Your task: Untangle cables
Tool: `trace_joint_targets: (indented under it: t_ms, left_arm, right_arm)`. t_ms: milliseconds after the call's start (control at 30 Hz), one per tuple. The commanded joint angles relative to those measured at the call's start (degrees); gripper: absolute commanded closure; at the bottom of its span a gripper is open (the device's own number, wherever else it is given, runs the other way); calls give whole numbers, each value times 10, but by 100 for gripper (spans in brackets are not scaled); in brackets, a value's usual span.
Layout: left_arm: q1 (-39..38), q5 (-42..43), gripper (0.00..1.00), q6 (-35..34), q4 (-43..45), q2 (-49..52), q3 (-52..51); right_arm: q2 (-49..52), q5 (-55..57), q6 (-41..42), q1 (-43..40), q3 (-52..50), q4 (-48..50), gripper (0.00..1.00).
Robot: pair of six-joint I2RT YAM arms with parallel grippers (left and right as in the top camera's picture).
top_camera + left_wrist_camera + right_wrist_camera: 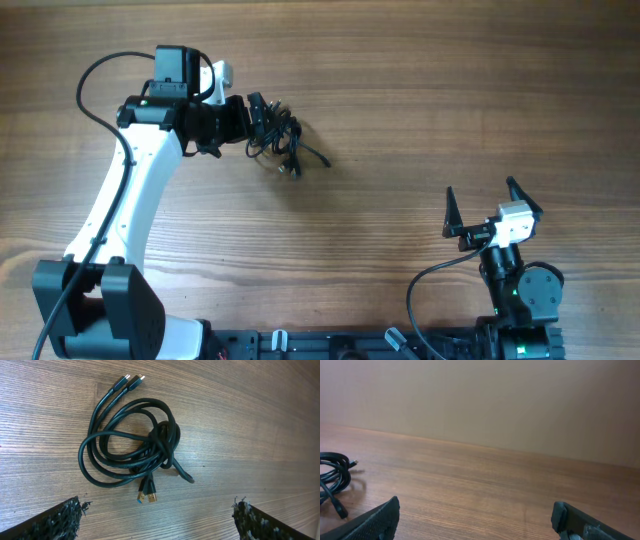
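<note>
Cables: (162, 430) one knotted black clump flat on the worktop (420, 80), upper-left-centre of the overhead frame, just off the L arm's tip.
L fingers: (57, 522) wide open, nothing in them; both tips show at the bottom corners of the L wrist view, clump lying on ahead of them, no contact.
R fingers: (375, 522) also spread wide & empty, parked lower right of the overhead frame.
Nearer arm: L, easily. R is well apart; its wrist cam only catches the clump's edge at far left of frame.
Bearing from L tips: clump lies up-frame from the gap between the tips, a bit left of centre, so it's reach on ahead, not sideways.
Long axis: in the L wrist view the coil runs upper left to lower right, roughly diagonal to the line between the two tips.
Loose ends: plug pair (132, 379) at top, far side; gold plug (146, 496) at the bottom edge of the coil, nearest the tips; one more stub end (189, 479) pokes out lower right.
Knot: crossing sits right of the coil's middle; which strand runs under which, can't tell.
Call: my read, L takes the near end, gold plug the handiest; R has to cross over to pin or pull the other side.
</note>
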Motion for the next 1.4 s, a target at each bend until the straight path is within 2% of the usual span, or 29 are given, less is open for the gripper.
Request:
trace_joint_targets:
  t_ms: [0,1000,1133,1233,1367]
  left_arm:
    - [-3,-7,0,-7,3,5,8]
    - [-3,-7,0,-7,25,5,9]
    - [-2,-9,12,15,26,5,22]
    - [-2,-65,16,26,24,5,56]
    - [-2,-95,7,26,31,5,99]
  right_arm:
    - [-3,7,-5,1,0,2,0]
    - [-3,7,-5,1,0,2,0]
    - [-3,7,-5,1,0,2,0]
    - [-3,7,-5,1,0,2,0]
    - [-3,7,-5,1,0,2,0]
